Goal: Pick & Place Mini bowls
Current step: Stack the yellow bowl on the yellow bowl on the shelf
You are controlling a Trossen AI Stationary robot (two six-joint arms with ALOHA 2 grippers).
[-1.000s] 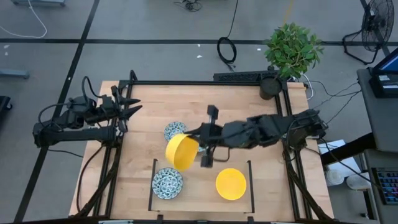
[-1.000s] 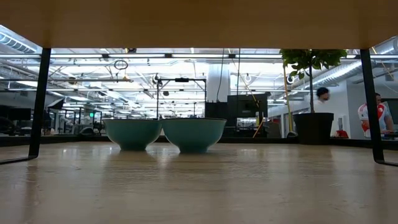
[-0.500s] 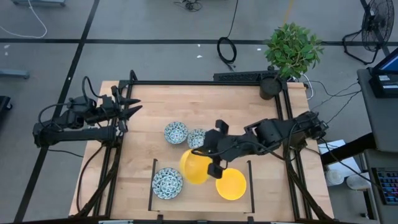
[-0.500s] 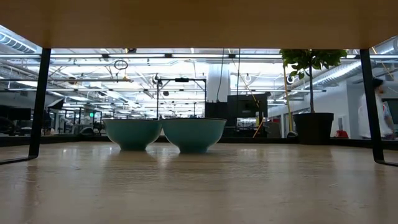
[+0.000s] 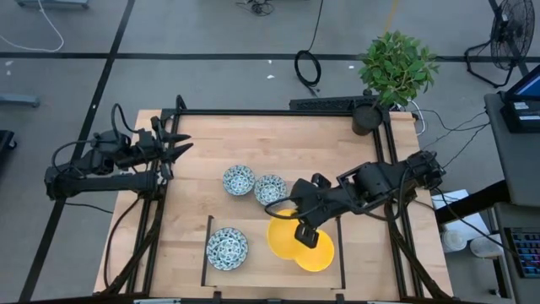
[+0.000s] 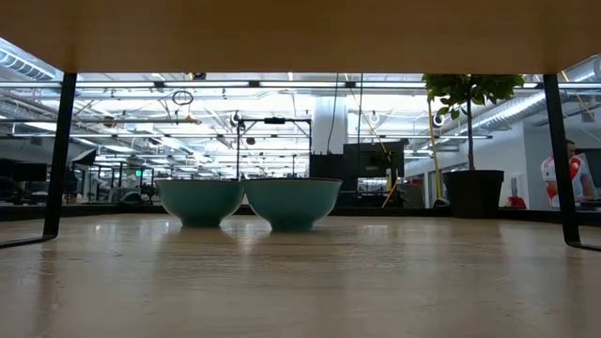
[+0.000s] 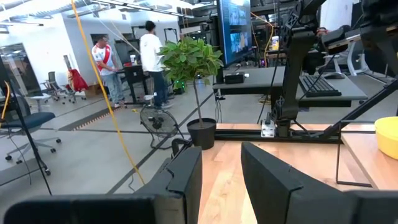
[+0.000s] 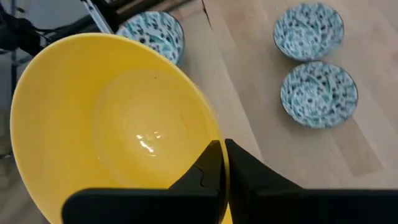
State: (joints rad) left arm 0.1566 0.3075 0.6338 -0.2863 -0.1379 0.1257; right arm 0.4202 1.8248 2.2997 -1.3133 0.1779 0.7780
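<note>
The right gripper [image 5: 305, 230] is pinching the rim of a yellow bowl [image 5: 285, 238], its fingers [image 8: 214, 163] pressed together across the thin wall, one inside and one outside. From above, that bowl is hanging toward five o'clock of the table's centre, inside the black frame [image 5: 209, 245], and it is overlapping a second yellow bowl [image 5: 319, 256] that is sitting just past it at four o'clock. Whether the two are touching is not clear.

The held bowl is looking glossy and hard, probably glazed or plastic, so it is likely stiff, light and a little slippery. A rim pinch is the sensible hold, but the bowl is tilting from that single point, so it may swing or slide if moved fast. If it is ceramic, knocking it against the other bowl could chip it.

Three patterned bowls are resting apart: one [image 5: 227, 247] at seven o'clock inside the frame, two [image 5: 239, 179] [image 5: 270, 188] side by side near the centre.

The left gripper [image 5: 177, 145] is waiting at the table's ten o'clock edge, its jaws spread and holding nothing.
</note>
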